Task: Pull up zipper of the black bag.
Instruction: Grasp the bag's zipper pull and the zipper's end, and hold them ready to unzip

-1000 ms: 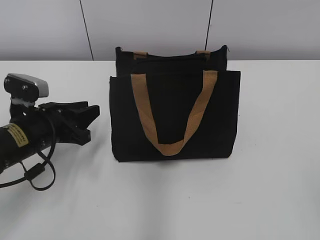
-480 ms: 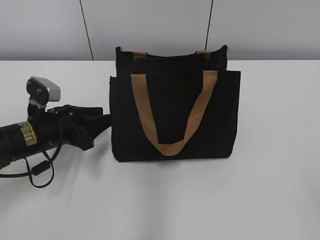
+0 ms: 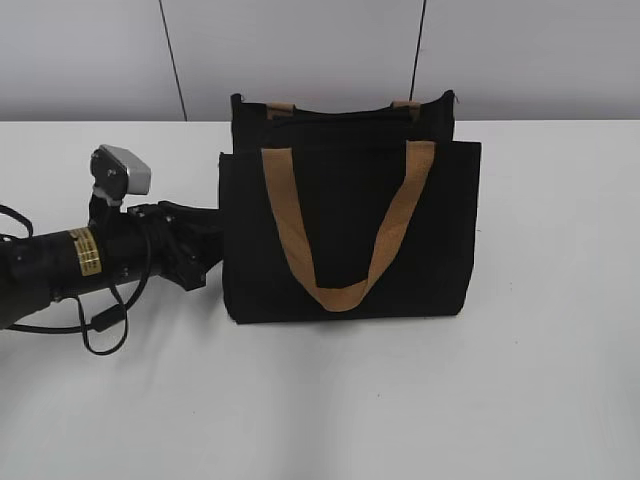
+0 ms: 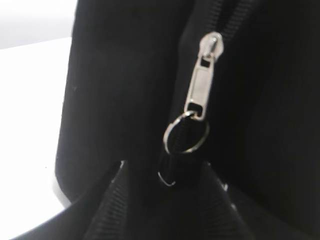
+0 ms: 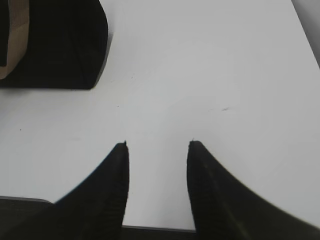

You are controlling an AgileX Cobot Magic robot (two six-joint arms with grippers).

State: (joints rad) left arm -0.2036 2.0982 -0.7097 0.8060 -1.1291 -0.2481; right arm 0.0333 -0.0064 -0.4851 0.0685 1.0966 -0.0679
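Pressing the left tool [image 4: 165, 175] against the black bag [image 3: 350, 230], fingers spread, zipper [image 4: 200, 85] pull lying between and just ahead, running lengthwise away; right tool [image 5: 157, 150] spread, idling well apart.

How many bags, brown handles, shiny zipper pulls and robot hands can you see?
Black bag: 1
Brown handles: 2, the far one only just peeking over the top
Silver zipper pull: 1
Robot hands: 2, left hand, right hand
Total: 6
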